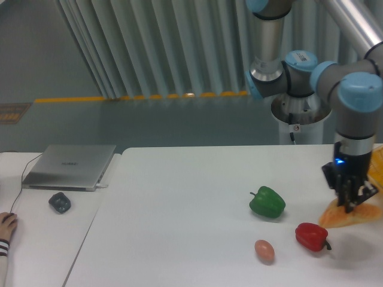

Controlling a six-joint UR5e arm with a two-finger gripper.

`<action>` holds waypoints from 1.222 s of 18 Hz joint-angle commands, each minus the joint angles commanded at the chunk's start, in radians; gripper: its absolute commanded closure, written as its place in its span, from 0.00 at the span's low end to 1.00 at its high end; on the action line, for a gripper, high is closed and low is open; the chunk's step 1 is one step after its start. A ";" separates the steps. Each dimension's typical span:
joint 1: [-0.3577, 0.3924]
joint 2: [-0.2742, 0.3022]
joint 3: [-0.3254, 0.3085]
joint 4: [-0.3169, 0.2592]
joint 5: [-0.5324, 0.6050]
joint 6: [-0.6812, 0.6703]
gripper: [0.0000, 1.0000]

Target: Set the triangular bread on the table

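1. Gripper [351, 203] at the right side of the table [179, 203], pointing down, its fingers clamped on the bread [350, 216].
2. Bread – a golden-tan wedge – hangs at the gripper's tips, well above the table near its right edge.
3. Red pepper [311, 237] lies just left of the bread, on the table.
4. Green pepper [267, 202] sits further left and a little behind the red one.
5. Egg [264, 250] lies in front of the green pepper, left of the red pepper.
6. Closed silver laptop [69, 166] rests on the adjoining desk at far left, a small dark object [60, 202] in front of it.
7. Person's hand [7, 225] shows at the left edge.
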 joint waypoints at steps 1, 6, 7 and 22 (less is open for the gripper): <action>-0.015 0.003 -0.002 0.000 0.003 -0.002 0.76; -0.092 0.005 -0.006 0.000 0.101 -0.003 0.59; -0.103 0.005 -0.006 0.000 0.106 -0.005 0.58; -0.043 0.057 -0.009 -0.005 0.137 0.118 0.00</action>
